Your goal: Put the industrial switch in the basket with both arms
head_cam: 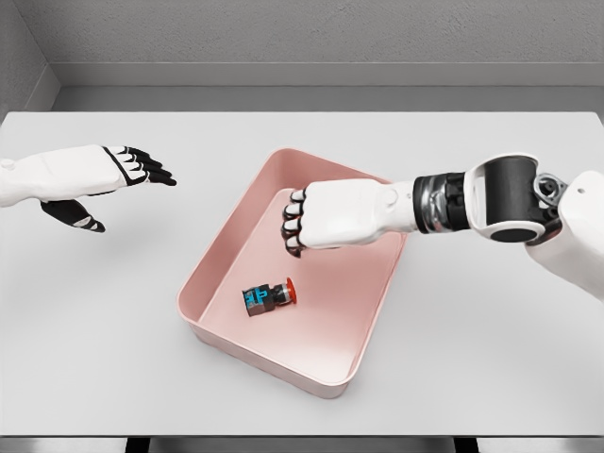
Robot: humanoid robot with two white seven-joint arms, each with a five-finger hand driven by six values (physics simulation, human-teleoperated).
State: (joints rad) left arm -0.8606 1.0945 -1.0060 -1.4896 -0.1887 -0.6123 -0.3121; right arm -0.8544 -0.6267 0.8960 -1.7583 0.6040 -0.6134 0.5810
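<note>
I judge the placing done: the small dark industrial switch point(269, 298) with its red button lies on its side inside the shallow pink plastic basket point(219, 338). Above it my right hand point(311, 222) hovers, fingers curled, empty. Next I'd withdraw it. My left hand point(118, 184) hangs open over the matte white counter point(104, 330).
</note>
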